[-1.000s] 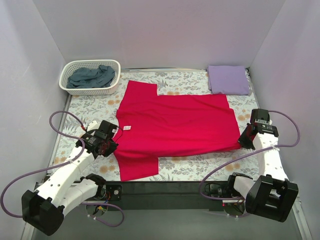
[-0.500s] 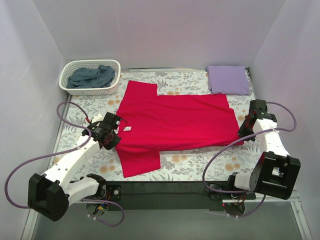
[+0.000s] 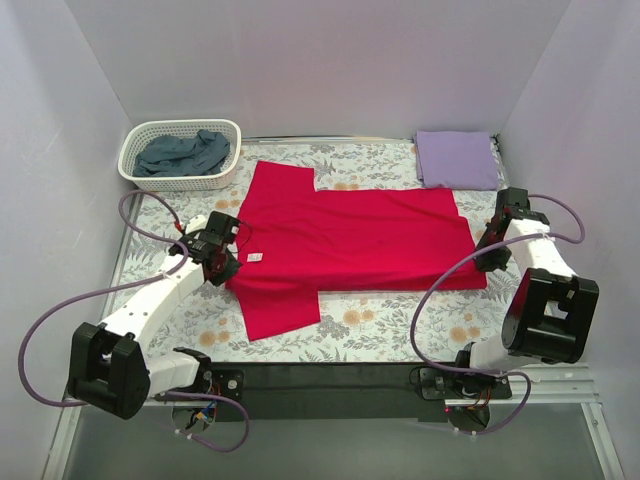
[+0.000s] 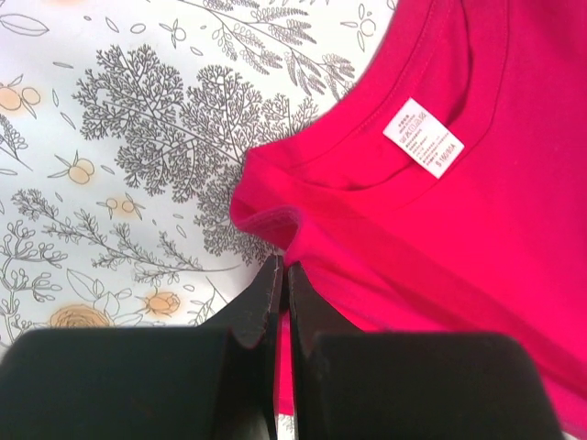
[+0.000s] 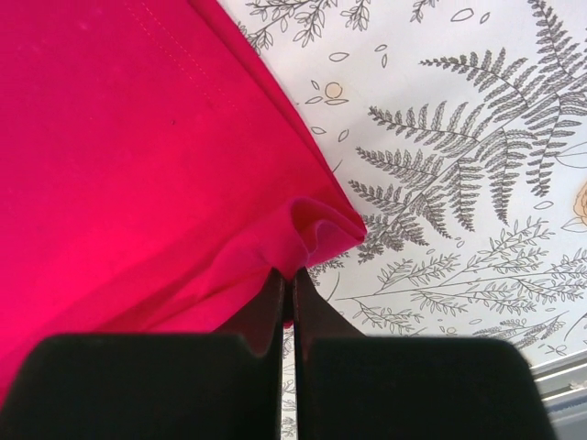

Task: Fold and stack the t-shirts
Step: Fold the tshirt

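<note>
The crimson red t-shirt [image 3: 355, 245] lies spread across the floral covering, neck to the left with a white label [image 4: 423, 137]. Its near long edge is held up a little off the table. My left gripper [image 3: 227, 263] is shut on the shirt's shoulder edge [image 4: 275, 225] by the collar. My right gripper [image 3: 487, 258] is shut on the hem corner [image 5: 316, 234], which is bunched at the fingertips. The lavender t-shirt [image 3: 456, 158] lies folded at the back right. The slate blue-grey t-shirt [image 3: 183, 152] is crumpled in the basket.
A white mesh basket [image 3: 137, 177] stands at the back left. The near sleeve of the red shirt [image 3: 278, 316] sticks out toward the front edge. Pale walls close in the left, back and right sides. Purple cables loop beside both arms.
Both grippers have carried the shirt's near edge toward the back, and the red cloth now covers less of the front. Both arms have reached farther from their bases.
</note>
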`<action>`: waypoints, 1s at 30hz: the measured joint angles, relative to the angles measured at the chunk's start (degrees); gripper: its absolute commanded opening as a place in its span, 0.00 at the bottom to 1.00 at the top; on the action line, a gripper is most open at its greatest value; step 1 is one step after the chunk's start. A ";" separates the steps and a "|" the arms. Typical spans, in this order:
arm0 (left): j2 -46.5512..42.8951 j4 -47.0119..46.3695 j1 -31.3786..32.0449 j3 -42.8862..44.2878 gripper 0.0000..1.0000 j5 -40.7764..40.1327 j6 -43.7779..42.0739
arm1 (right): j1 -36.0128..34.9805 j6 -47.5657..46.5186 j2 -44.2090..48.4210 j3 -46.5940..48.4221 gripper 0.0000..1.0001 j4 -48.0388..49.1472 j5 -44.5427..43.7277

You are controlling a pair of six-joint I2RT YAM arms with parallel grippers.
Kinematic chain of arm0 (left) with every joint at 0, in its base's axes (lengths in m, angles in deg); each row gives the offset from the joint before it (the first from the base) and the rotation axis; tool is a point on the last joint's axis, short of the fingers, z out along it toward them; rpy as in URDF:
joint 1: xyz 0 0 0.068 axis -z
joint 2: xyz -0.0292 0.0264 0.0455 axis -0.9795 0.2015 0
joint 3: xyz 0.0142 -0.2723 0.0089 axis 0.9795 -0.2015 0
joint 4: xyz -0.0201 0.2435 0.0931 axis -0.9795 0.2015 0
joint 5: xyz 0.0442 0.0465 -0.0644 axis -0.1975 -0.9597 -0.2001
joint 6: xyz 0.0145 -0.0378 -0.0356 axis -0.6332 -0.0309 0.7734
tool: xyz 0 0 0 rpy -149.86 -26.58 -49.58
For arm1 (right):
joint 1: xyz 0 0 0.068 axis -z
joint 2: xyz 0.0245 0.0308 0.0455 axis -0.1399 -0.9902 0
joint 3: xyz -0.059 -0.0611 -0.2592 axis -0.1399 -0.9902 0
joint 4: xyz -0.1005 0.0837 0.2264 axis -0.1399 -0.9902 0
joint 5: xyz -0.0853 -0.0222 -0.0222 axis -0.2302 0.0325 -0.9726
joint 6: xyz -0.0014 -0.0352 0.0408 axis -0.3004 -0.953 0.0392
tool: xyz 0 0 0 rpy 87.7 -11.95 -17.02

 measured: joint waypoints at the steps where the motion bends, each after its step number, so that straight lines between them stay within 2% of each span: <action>1: 0.39 -0.39 -0.31 0.00 0.00 0.00 -0.28 | 0.02 0.02 -0.37 0.22 0.01 0.07 0.17; 17: 5.70 -7.58 -3.28 -0.26 0.00 1.18 -3.72 | 0.00 1.38 -7.41 1.73 0.02 4.35 2.32; 25: 7.43 -10.12 -3.61 -1.55 0.00 1.29 -4.00 | 0.00 1.66 -10.34 2.14 0.08 6.43 3.39; 27: 8.15 -10.80 -3.61 -1.86 0.00 1.31 -4.07 | 0.00 1.86 -10.56 2.14 0.13 7.15 3.78; 28: 8.44 -11.19 -3.61 -2.08 0.02 1.31 -4.11 | 0.00 2.01 -10.67 2.14 0.18 7.50 3.98; 29: 8.68 -11.34 -3.61 -2.27 0.11 1.38 -4.13 | 0.00 2.27 -10.73 2.14 0.20 7.85 4.22; 30: 8.85 -11.43 -3.61 -2.40 0.15 1.49 -4.39 | 0.00 2.36 -10.73 2.14 0.23 8.31 4.52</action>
